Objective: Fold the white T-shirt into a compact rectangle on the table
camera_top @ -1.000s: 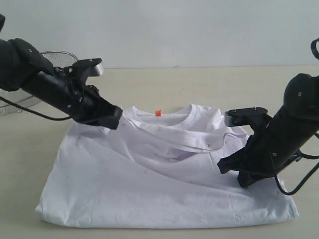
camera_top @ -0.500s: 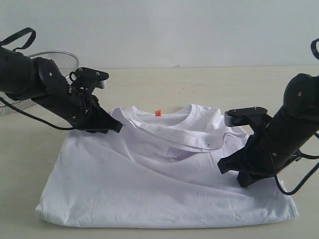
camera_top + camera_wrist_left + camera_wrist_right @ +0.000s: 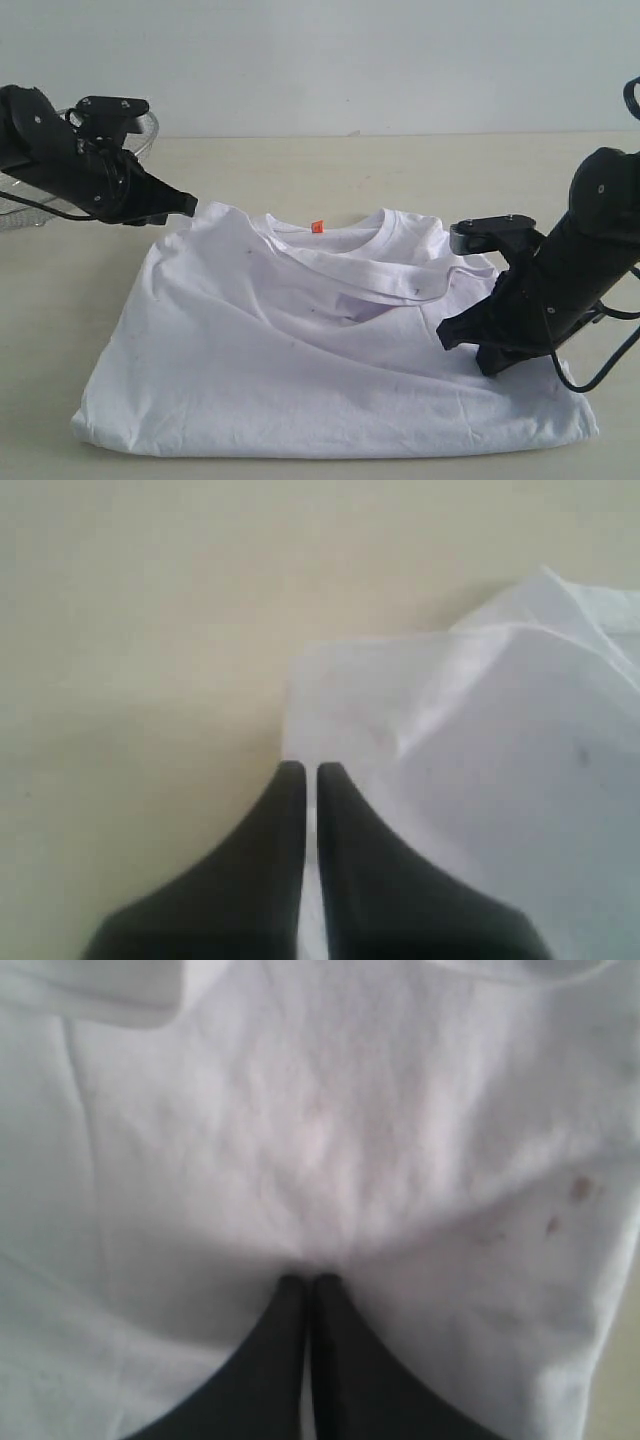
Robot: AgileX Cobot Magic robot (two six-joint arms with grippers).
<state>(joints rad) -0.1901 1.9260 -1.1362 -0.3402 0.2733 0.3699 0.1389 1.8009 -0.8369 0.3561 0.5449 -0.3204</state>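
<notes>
The white T-shirt lies partly folded on the table, collar and orange neck tag at the far side. My left gripper is at the shirt's far left corner, shut on a pinch of its fabric and holding that corner drawn out. In the left wrist view a strip of the shirt shows between the closed left gripper fingers, beside bare table. My right gripper is shut on the shirt's right side. There the cloth puckers at the right gripper tips.
A round wire-mesh basket stands at the far left behind my left arm. Bare tabletop runs behind the shirt to the back wall. A black cable loops off the right arm near the shirt's right edge.
My left gripper has moved left, dragging the shirt's far left corner outward with it. The right arm has not moved.
</notes>
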